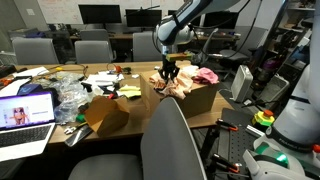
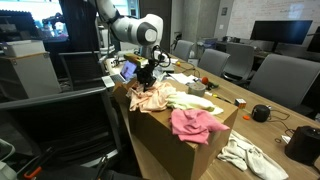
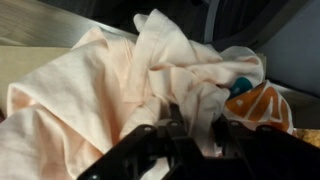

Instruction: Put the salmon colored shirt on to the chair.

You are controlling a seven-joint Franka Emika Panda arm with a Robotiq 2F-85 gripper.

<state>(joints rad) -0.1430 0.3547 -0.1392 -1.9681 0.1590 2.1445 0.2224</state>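
The salmon shirt (image 3: 90,90) is a pale peach bundle lying on top of a cardboard box (image 2: 165,135); it also shows in both exterior views (image 2: 152,97) (image 1: 178,85). My gripper (image 3: 190,135) is down over the box with its fingers closing on a fold of the shirt. In both exterior views the gripper (image 1: 168,72) (image 2: 147,72) sits right over the shirt. A grey office chair (image 1: 165,145) stands in front of the table, next to the box.
A pink garment (image 2: 197,124) and a pale cloth (image 2: 188,101) lie on top of the same box. An orange and teal print shows on the shirt. A laptop (image 1: 22,115), plastic wrap and a second box (image 1: 105,113) are on the table.
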